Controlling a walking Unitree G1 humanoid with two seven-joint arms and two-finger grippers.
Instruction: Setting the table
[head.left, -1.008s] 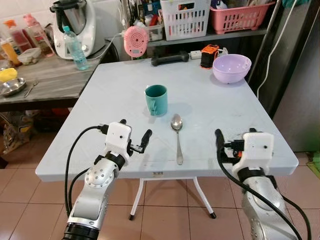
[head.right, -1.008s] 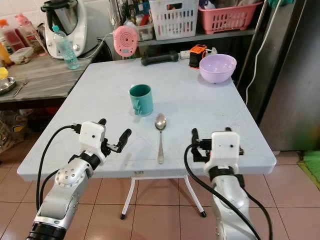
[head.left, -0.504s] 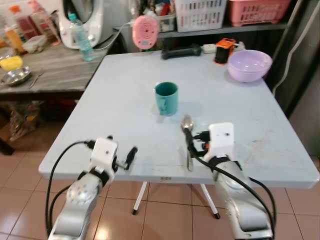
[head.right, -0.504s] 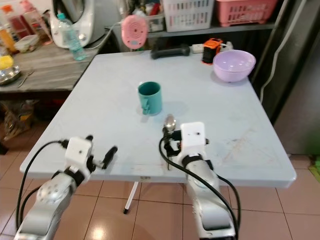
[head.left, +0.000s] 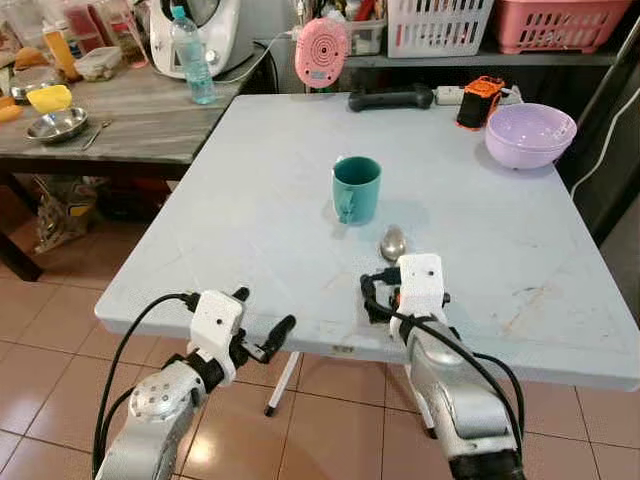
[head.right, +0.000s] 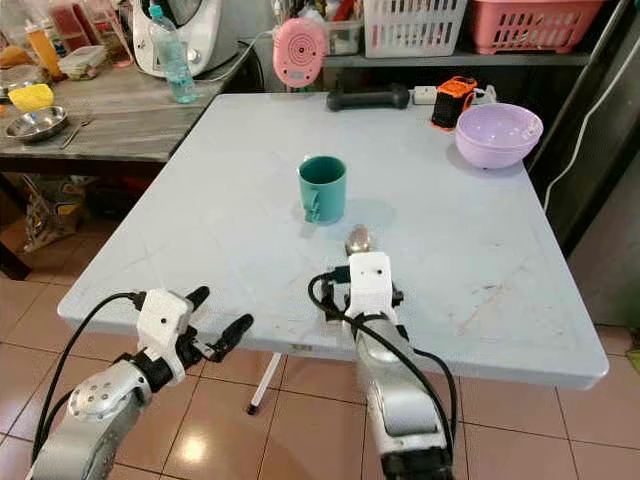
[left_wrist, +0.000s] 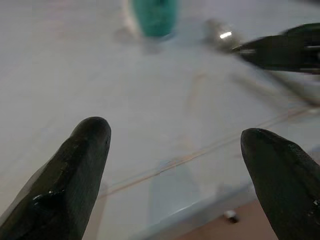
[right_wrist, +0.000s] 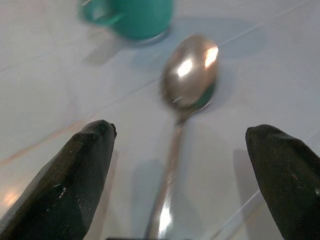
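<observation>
A teal mug (head.left: 356, 188) stands mid-table on the pale grey table (head.left: 250, 180). Just in front of it lies a metal spoon (head.left: 392, 243), bowl end toward the mug. My right gripper (head.left: 395, 288) hovers low over the spoon's handle and hides most of it. In the right wrist view its open fingers (right_wrist: 80, 170) stand on either side of the spoon (right_wrist: 187, 75), not touching it. My left gripper (head.left: 263, 310) is open and holds nothing, at the table's front edge, left of the spoon. A lilac bowl (head.left: 529, 135) sits at the far right corner.
Along the table's far edge are a pink round device (head.left: 321, 52), a black dumbbell (head.left: 390, 98) and an orange-and-black gadget (head.left: 478, 98). A wooden side table (head.left: 120, 125) at the left carries a water bottle (head.left: 187, 57) and a steel dish (head.left: 57, 124).
The view has shifted as the robot moved. My right gripper has swung left from the table's front right onto the spoon's handle. My left gripper now sits nearer the front edge.
</observation>
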